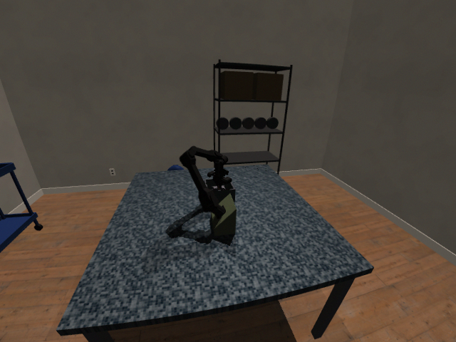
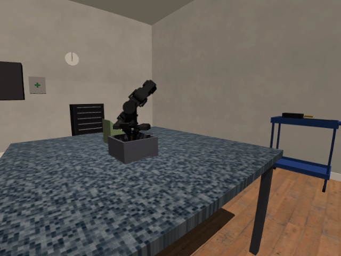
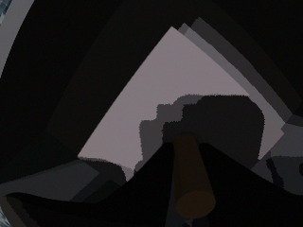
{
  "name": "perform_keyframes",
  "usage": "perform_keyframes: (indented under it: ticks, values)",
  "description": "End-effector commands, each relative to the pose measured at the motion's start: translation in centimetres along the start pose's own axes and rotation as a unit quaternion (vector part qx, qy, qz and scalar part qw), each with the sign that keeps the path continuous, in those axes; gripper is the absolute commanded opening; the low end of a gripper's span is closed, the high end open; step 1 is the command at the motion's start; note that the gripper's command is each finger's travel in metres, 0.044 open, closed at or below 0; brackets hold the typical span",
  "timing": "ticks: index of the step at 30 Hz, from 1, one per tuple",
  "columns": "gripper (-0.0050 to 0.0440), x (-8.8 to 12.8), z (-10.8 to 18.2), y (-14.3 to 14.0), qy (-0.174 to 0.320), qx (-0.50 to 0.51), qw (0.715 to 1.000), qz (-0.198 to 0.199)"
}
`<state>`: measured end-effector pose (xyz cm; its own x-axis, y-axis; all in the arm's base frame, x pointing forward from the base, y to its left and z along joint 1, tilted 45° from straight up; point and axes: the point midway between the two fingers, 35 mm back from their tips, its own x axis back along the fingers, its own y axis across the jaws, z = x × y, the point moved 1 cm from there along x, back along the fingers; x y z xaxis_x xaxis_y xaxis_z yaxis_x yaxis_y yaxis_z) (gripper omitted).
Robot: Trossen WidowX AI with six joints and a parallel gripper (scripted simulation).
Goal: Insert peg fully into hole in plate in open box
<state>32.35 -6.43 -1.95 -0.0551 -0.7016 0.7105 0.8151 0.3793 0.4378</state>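
With its fingers dipped below the rim of the open box (image 2: pixel 133 150), the arm (image 2: pixel 137 95) hangs its gripper (image 2: pixel 132 135) inside the grey walls, and the jaws are clamped on the brown peg (image 3: pixel 189 177). In the wrist view the peg runs away from the camera between the two dark fingers, its near end a rounded brown face low in the picture, its far end lost in a dark patch on the pale plate (image 3: pixel 135 113) at the bottom of the box (whether that patch is the hole or only shadow, I cannot tell). The box's inner walls ring the plate in black all around.

From the exterior camera the box sits on the speckled blue-grey table (image 2: pixel 192 170) toward its far edge, roughly midway along it, with the arm's olive-green base block (image 2: pixel 107 129) just behind. The top camera sees it from the other side: the olive block (image 1: pixel 225 216) is in front near the table's middle, the arm's elbow folds up and over it, and the gripper points straight down behind it toward the far edge.

Around the room: a black shelf unit (image 1: pixel 214 110) against the far wall carrying brown boxes (image 1: pixel 250 85) and a row of dark balls (image 1: pixel 247 122), a blue cart (image 2: pixel 302 120) beyond the table's right edge, a round clock (image 2: pixel 71 58) and a green-cross sign (image 2: pixel 37 85) on the wall.
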Motion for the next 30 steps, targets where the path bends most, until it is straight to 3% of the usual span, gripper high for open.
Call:
perform_keyframes:
  ticks: [1,9,15,30]
  values:
    - [0.0,-0.1,0.03,-0.04,0.002,-0.003,1.0,-0.001]
    - [0.0,0.0,0.0,0.0,0.0,0.0,1.0,0.0]
    - [0.0144,0.0,0.0,0.0,0.0,0.0,1.0,0.0]
    - [0.015,0.06,-0.01,0.0,0.0,0.0,1.0,0.0]
